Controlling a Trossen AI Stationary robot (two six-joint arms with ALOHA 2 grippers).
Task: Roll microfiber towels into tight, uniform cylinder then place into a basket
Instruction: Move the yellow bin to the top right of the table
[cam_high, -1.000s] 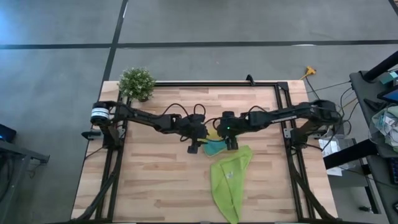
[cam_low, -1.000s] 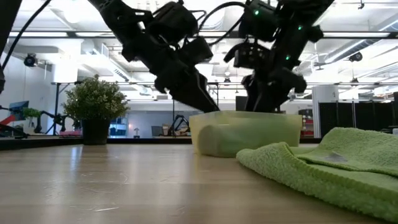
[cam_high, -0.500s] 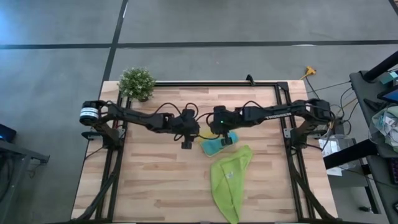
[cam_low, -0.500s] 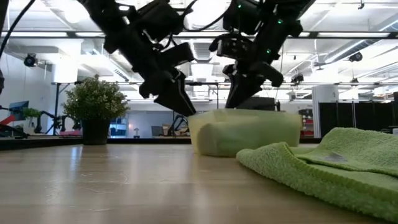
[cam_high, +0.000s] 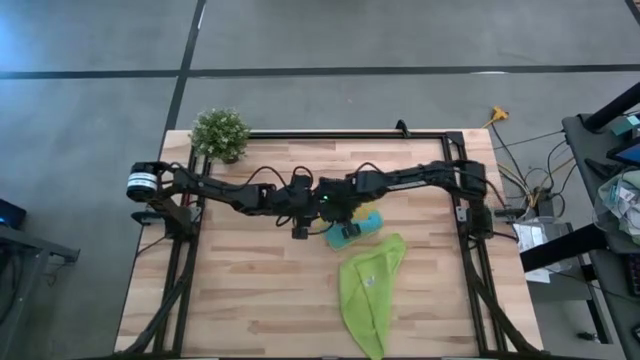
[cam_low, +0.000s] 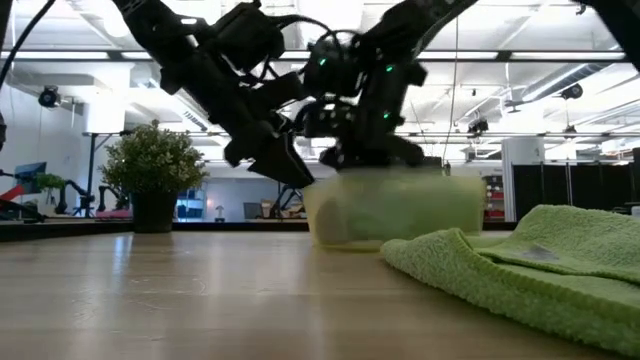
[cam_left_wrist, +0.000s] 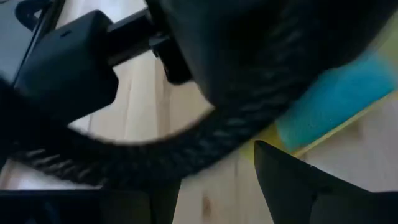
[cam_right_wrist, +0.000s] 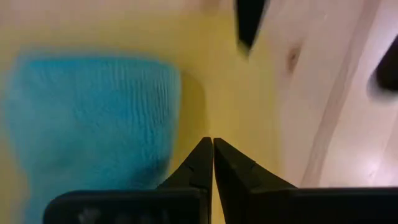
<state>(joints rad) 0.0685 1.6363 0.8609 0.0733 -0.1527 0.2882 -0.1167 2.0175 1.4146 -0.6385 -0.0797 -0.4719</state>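
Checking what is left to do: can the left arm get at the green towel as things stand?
Probably yes. The green towel lies spread on open table with nothing on it. The left hand sits beside the basket, while the right hand is over the basket, not the towel.

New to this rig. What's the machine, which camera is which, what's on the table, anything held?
Two dark robot arms work at a wooden table. One camera looks straight down, one sits at table height, and one rides on each wrist. The turquoise towel lies rolled in the yellow basket. The green towel lies loose beside it, and a potted plant stands at a corner. The right end effector hangs over the basket, fingers shut and empty. The left end effector is beside the basket.
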